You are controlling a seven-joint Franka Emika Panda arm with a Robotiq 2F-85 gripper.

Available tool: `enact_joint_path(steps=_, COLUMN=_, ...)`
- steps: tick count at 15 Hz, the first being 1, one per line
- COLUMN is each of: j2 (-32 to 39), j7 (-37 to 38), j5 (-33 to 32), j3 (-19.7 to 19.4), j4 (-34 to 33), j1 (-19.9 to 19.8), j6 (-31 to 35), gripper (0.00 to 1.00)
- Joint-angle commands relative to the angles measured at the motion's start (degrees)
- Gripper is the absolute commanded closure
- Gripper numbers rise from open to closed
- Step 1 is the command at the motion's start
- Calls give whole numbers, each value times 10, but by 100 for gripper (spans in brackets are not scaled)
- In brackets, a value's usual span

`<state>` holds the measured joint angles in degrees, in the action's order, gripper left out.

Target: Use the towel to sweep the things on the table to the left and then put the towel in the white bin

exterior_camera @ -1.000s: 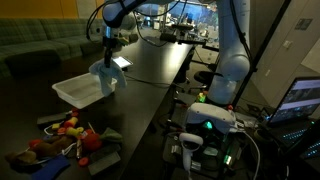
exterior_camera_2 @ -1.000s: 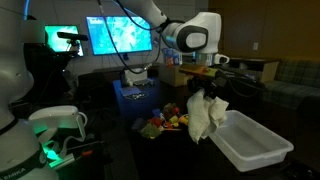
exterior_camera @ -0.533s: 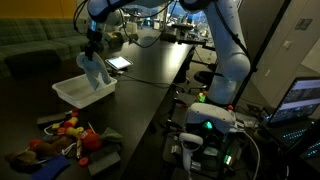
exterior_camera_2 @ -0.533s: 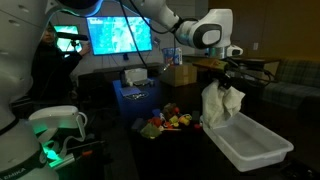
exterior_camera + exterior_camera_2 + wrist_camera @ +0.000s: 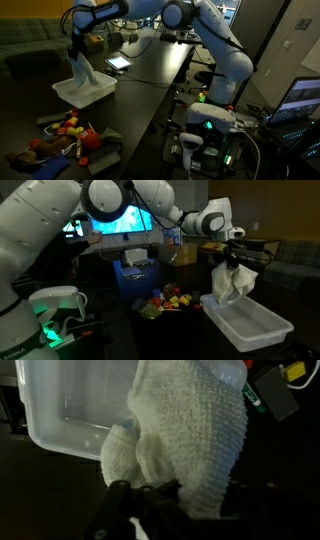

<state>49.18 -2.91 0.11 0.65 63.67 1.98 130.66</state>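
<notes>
Above the white bin (image 5: 62, 90), the towel (image 5: 82, 72) is held hanging from the tool (image 5: 76, 52), which is clenched on the cloth's upper end. No writing can be read on the screens: the lit tablet (image 5: 118, 62) lying on the table (image 5: 150, 85) and the blue monitor screen (image 5: 125, 222) behind the scene are too small and blurred for any text or brand to be made out.

The towel (image 5: 232, 283) is seen as a small, soft, off-white cloth, bunched into loose folds and drooping below the tool (image 5: 232, 262). In the wrist view its knitted, nubbly weave (image 5: 190, 430) is shown close up, gathered at the tool (image 5: 175, 490), with the bin's translucent wall and rolled rim (image 5: 70, 410) directly behind it. The cloth's lower end is level with the bin's rim (image 5: 245, 338); whether the bottom is touched cannot be told.

The bin is placed close to one long edge of the black table. The toys (image 5: 68, 128), a red, yellow and orange cluster, are heaped near the table's end, apart from the bin, and are also visible in an exterior view (image 5: 170, 302). Bare black tabletop is left open between the bin and the tablet, and across to the far long edge.
</notes>
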Motion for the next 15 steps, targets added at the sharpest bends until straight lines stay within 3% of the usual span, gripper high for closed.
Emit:
enact_joint_path(steps=1, j2=102, j7=85, j5=-39, j3=-47, j4=-136, j1=26, j6=-33, gripper=58)
enact_joint_path(steps=5, j2=157, j7=119, j5=-50, j3=-68, j4=-224, j1=18, j6=-90, gripper=28)
enact_joint_path(steps=9, j2=106, j7=78, j5=-42, j3=-57, j4=-203, j1=-4, j6=-151, gripper=0)
enact_joint_path(steps=15, j2=-36, j7=-59, j5=6, j3=-26, j4=-105, j1=-64, j6=-299, gripper=0)
